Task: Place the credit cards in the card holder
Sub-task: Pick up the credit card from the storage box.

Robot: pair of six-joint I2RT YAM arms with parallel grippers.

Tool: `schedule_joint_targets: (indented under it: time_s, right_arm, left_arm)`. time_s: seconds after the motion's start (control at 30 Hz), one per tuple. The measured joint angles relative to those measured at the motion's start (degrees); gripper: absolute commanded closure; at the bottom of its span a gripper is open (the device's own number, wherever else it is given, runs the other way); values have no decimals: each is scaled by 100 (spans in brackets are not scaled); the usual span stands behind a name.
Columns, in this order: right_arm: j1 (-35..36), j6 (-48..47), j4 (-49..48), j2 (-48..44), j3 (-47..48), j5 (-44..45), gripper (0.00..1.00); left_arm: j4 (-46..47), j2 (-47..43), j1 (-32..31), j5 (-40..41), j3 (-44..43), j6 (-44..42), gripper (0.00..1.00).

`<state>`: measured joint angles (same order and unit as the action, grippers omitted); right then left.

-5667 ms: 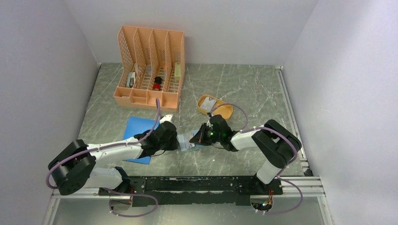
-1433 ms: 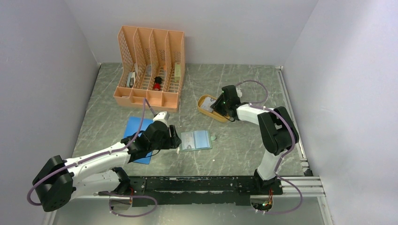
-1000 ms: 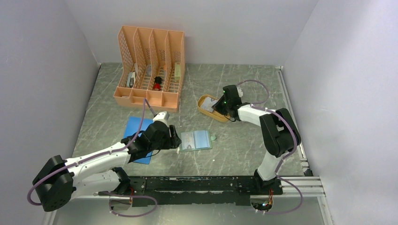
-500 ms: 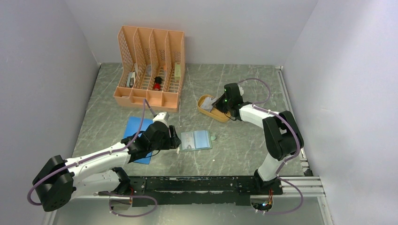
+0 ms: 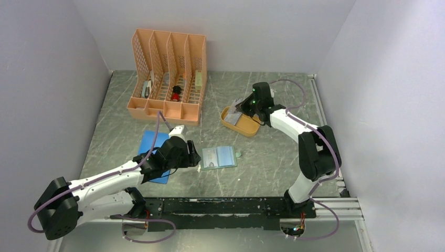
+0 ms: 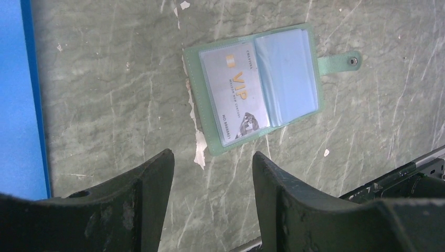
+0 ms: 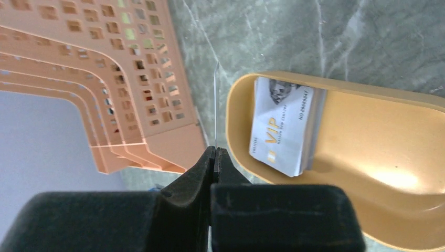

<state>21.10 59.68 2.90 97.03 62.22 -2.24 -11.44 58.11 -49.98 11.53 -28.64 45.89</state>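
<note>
While the right tool [image 7: 214, 153] pinches a credit card [image 7: 216, 102] by the yellow tray [image 7: 378, 131] (more cards [image 7: 281, 128] lie inside), the left tool [image 6: 212, 170] hangs spread near the card holder [image 6: 286, 73].

The top external camera is looking down over the whole counter [image 5: 273, 157] from above its near edge. The left wrist camera is looking closely down on the card holder [image 6: 257, 86], the right wrist camera on the mustard tray [image 7: 367, 157] and file organiser [image 7: 105, 79], all also showing overhead.
</note>
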Motion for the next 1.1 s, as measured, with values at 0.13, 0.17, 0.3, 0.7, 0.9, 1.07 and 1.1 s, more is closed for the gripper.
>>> schedule_joint_targets:
  time_s: [0.13,0.17,0.3,0.7,0.9,1.07,1.1]
  right_arm:
    - [-98,164,153,-122,188,-127,100]
    - [-133,214,181,-175,190,-199,100]
    - [-201,203,308,-428,190,-568,100]
    - [605,-2096,1344,-2715,-977,-1552,100]
    - [734,-2398,1648,-2675,-2297,-1864,100]
    - [780,-2439,1797,-2684,-2441,-1873,100]
    - [780,-2437,1803,-2704,-2441,-1851,100]
  left_arm:
    - [-111,-120,0,39,0,0,39]
    - [-133,-151,0,52,-2,0,39]
    - [-216,-256,0,87,-2,-2,38]
    - [374,111,-33,-549,-190,-387,36]
    - [754,999,-275,-708,-507,-411,37]
    - [920,1687,-584,-732,-811,-409,35]
    - [916,1834,-625,-730,-914,-409,35]
